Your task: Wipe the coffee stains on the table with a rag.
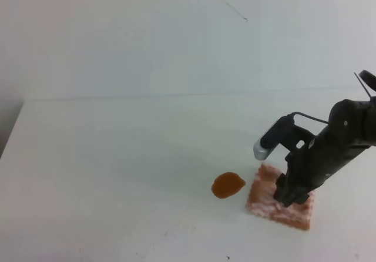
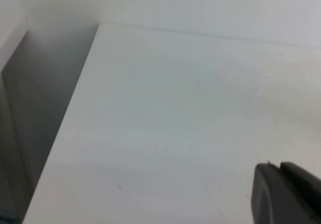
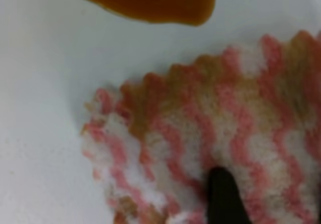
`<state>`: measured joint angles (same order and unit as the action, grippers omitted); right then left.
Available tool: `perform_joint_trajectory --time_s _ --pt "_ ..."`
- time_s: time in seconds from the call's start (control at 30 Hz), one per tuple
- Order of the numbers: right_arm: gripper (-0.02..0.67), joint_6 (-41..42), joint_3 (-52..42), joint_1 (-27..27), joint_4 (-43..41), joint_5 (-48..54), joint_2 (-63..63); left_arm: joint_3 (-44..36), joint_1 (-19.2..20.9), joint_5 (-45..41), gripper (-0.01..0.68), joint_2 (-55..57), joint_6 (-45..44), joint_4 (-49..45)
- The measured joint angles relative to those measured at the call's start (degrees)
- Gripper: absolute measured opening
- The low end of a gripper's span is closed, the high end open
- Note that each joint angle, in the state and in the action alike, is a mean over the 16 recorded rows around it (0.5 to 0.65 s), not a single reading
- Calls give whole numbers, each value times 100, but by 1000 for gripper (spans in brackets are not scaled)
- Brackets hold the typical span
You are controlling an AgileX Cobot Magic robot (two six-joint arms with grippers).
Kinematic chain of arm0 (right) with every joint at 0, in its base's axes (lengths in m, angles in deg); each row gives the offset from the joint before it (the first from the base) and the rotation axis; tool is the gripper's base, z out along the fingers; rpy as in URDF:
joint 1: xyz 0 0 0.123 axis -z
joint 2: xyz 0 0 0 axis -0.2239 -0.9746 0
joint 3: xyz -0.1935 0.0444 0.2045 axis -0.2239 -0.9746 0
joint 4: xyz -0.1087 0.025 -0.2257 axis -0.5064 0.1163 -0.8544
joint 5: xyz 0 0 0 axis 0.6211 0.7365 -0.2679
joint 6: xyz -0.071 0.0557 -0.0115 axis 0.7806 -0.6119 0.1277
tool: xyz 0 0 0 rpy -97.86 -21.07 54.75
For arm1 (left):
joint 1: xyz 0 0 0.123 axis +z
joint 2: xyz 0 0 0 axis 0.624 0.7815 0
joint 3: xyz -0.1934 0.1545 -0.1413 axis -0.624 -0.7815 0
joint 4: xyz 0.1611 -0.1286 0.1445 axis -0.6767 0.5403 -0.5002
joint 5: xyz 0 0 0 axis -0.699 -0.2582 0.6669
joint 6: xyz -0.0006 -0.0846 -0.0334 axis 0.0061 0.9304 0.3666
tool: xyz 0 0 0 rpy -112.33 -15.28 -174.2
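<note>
We see the right end effector [image 1: 291,198] pressed down onto the rag [image 1: 265,195], its spread unclear. The rag lies flat near the desk's [image 1: 117,156] front edge, toward the right, with the coffee stain [image 1: 227,184] just beside it, apart.

The rag [image 3: 220,133] is lying on the white table [image 3: 45,83], its pink and white wavy stripes showing brownish patches. One dark fingertip [image 3: 224,196] is pressing into its lower middle. The coffee stain [image 3: 150,0] is sitting just beyond, apart from the rag.
</note>
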<state>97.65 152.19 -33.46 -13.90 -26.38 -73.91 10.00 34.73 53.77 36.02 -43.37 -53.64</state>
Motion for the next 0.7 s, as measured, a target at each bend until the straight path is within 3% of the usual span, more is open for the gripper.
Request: perform_joint_trajectory --time_s 0.4,0.7 --pt "62 -880 704 5 -540 440 -405 0 0 0 0 0 0 11" --pt "31 -2486 1851 -22 -1458 1070 -843 0 0 0 0 0 0 17"
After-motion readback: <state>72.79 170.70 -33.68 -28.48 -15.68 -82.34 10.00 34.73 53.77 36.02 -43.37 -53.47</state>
